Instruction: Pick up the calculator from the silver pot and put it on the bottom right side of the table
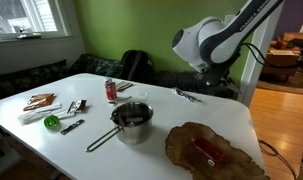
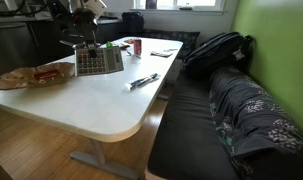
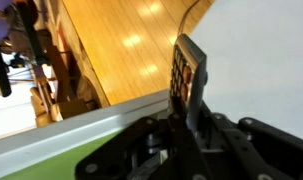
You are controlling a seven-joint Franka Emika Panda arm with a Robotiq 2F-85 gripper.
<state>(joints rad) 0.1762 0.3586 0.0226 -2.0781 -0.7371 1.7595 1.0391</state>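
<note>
Gripping from below in the wrist view, our gripper [image 3: 191,118] is clamped on the calculator [image 3: 188,70], a thin flat slab with a grid of keys, held on edge. We see the bulky white arm [image 1: 216,38] bent over the smooth white table [image 1: 51,140], away from the round silver pot [image 1: 133,118].

White table [image 1: 131,160] with silver pot [image 1: 133,118], red can [image 1: 111,90], pens [image 1: 186,95], brown board [image 1: 213,150].

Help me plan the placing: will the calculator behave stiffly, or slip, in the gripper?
Probably stiff: the calculator stands straight out of the gripper without sagging. It looks thin and flat, so it is likely light. It seems pinched near one end, so its smooth case might pivot or slip if swung fast.
</note>
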